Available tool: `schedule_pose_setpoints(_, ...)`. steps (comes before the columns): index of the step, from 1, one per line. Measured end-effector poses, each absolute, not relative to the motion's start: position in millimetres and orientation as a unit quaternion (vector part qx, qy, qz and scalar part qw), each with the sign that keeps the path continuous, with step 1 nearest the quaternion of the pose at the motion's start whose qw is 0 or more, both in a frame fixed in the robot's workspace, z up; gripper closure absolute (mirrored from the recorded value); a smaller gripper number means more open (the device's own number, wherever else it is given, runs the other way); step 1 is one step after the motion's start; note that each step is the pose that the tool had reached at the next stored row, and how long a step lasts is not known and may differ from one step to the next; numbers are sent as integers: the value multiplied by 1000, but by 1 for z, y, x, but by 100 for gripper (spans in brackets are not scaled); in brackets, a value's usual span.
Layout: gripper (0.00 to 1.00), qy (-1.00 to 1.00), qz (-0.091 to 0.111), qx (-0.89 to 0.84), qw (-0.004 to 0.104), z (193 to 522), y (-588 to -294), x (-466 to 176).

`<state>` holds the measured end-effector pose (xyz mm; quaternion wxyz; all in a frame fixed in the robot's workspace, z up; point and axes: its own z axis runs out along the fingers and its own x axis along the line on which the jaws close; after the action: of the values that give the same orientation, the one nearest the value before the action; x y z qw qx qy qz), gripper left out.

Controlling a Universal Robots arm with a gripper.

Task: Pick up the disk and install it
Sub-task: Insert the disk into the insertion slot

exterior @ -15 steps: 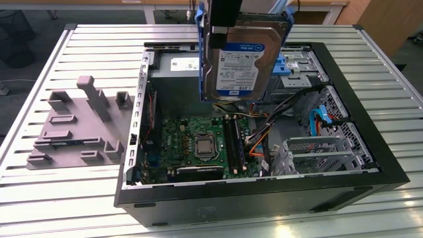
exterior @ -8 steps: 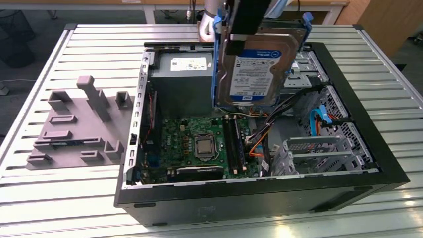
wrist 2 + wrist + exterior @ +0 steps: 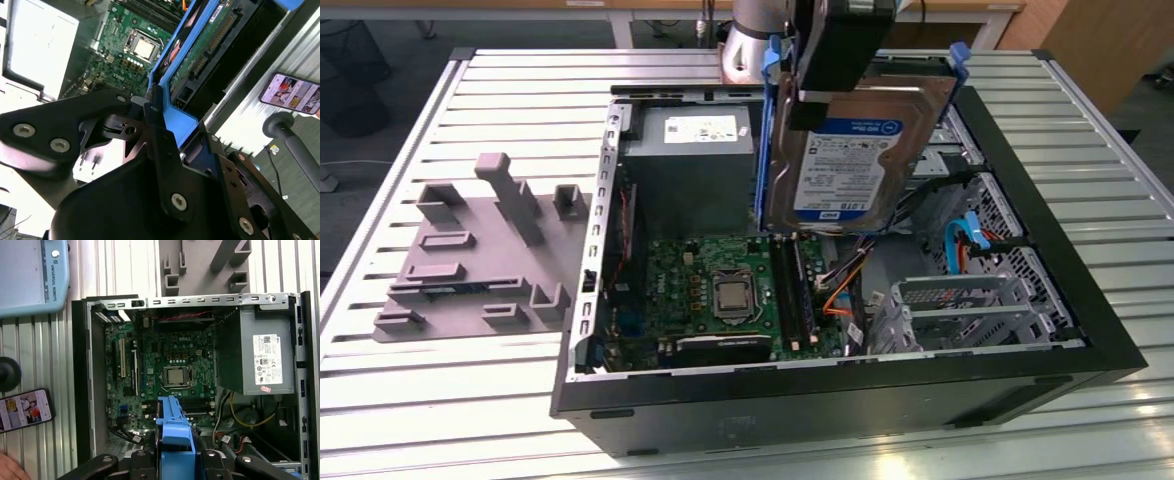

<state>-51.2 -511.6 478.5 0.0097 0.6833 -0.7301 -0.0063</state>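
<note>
Exterior view: robot hand (image 3: 843, 45) grips the disk (image 3: 854, 150) by its blue rail frame, holding it upright over the open computer case (image 3: 1067, 330) on the counter (image 3: 494, 400). Good install, by judgement: keep rails square w/ bay, lower slowly, clear of cables.

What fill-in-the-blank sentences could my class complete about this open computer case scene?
1. The claw holds the ___ above the open case.
2. The disk sits in a plastic frame coloured ___.
3. In the exterior view, the power supply lies to the ___ of the disk.
4. A grey fixture rests on the table, ___ the case.

Missing words: disk; blue; left; outside
</note>
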Motion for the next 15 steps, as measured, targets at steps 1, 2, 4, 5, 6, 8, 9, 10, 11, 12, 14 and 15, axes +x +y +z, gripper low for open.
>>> schedule_pose_setpoints(1,64,-730,-6,683,10,478,-514,-51)
schedule_pose_setpoints(2,64,-730,-6,683,10,478,-517,-51)
schedule_pose_setpoints(4,64,-730,-6,683,10,478,-521,-50)
schedule_pose_setpoints(5,64,-730,-6,683,10,478,-522,-49)
schedule_pose_setpoints(6,64,-730,-6,683,10,477,-523,-46)
schedule_pose_setpoints(8,64,-730,-6,683,10,477,-525,-38)
schedule_pose_setpoints(9,64,-730,-6,683,10,477,-525,-33)
schedule_pose_setpoints(10,64,-730,-6,683,10,477,-526,-29)
schedule_pose_setpoints(11,64,-730,-6,683,10,477,-526,-28)
schedule_pose_setpoints(12,64,-730,-6,683,10,477,-528,-28)
schedule_pose_setpoints(14,64,-730,-6,683,10,476,-532,-27)
schedule_pose_setpoints(15,64,-730,-6,683,10,476,-535,-27)
